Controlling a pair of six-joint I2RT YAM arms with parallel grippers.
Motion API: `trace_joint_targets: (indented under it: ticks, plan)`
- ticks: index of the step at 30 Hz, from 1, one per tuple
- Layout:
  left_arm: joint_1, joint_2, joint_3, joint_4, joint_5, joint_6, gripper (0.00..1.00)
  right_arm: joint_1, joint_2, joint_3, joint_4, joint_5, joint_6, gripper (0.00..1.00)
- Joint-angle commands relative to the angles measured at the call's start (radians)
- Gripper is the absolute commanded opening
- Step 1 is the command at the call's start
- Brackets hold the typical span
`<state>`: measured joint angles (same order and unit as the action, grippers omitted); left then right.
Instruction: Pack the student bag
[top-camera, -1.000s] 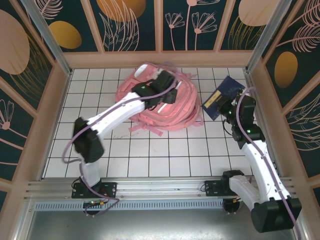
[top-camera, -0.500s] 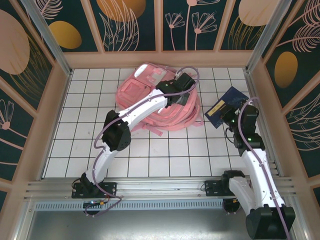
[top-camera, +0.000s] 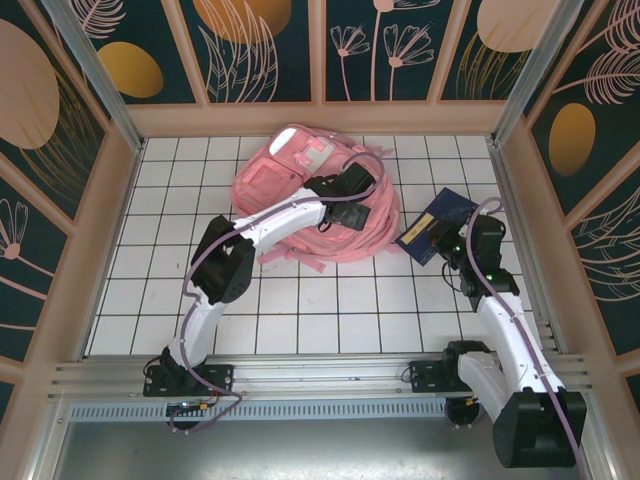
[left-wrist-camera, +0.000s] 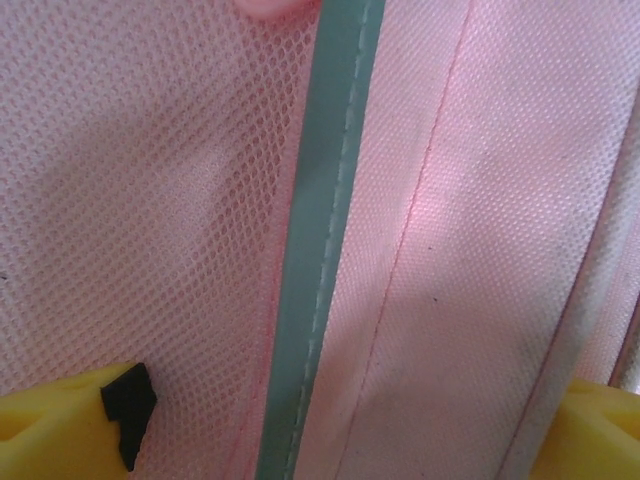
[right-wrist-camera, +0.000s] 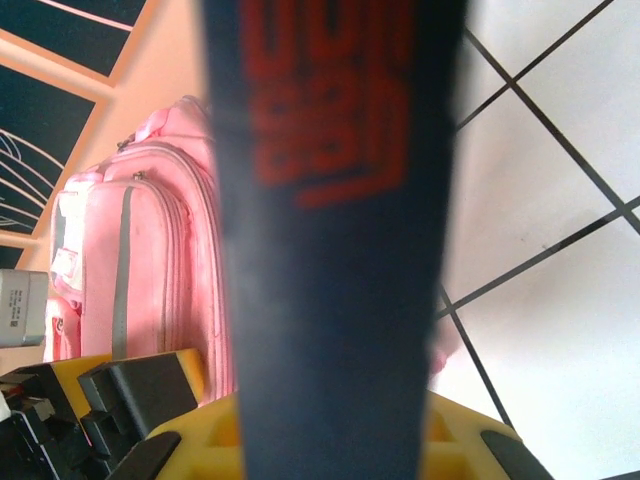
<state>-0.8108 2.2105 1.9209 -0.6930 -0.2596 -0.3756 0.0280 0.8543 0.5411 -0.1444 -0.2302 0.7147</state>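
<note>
Item under inspection: the student bag (top-camera: 275, 180), pink, lies flat on the white gridded table (top-camera: 330, 300), at the far middle of the surface and close to the back wall. Its white patches face the back wall. Loose pink straps (top-camera: 300, 255) trail from its near edge onto the tiles.

Directly over the bag's right-hand part hangs the left gripper (top-camera: 352, 185), pointing down at the fabric. Seen from the left wrist, its yellow pads (left-wrist-camera: 50, 425) stand far apart at the two lower corners, with nothing clamped between them. Below them lies pink mesh, crossed by a grey-green stripe (left-wrist-camera: 320, 250) that runs top to bottom. The jaws are wide.

Just to the right of the bag, clear of it, the right gripper (top-camera: 455, 235) is closed narrowly on a dark blue book (top-camera: 432, 215). The book is held by its near-right edge and its left end points toward the bag. The right wrist view shows red lettering on the cover, with the bag beyond on the left.
</note>
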Motion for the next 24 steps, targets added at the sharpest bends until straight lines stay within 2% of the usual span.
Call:
trace_joint_targets:
  ticks: [1, 4, 6, 11, 17, 24]
  plan:
    - [0.007, -0.043, -0.014, 0.015, 0.025, -0.004, 0.88, 0.01, -0.002, -0.004, 0.096, -0.028, 0.019, 0.0]
    - [0.007, -0.006, 0.025, 0.001, -0.018, 0.014, 0.81, 0.016, 0.0, -0.006, 0.101, -0.034, 0.029, 0.0]
    - [0.007, 0.026, 0.067, -0.015, -0.04, 0.026, 0.7, 0.02, -0.002, -0.002, 0.097, -0.031, 0.025, 0.0]
    - [0.014, 0.051, 0.116, -0.01, -0.019, 0.059, 0.36, 0.026, -0.015, 0.014, 0.081, -0.027, 0.02, 0.0]
    - [0.054, -0.005, 0.097, 0.023, 0.081, 0.066, 0.02, 0.055, -0.047, 0.022, 0.08, 0.01, 0.031, 0.0]
    - [0.1, -0.149, 0.061, 0.047, 0.265, 0.11, 0.0, 0.076, -0.062, 0.088, 0.028, 0.049, 0.02, 0.0]
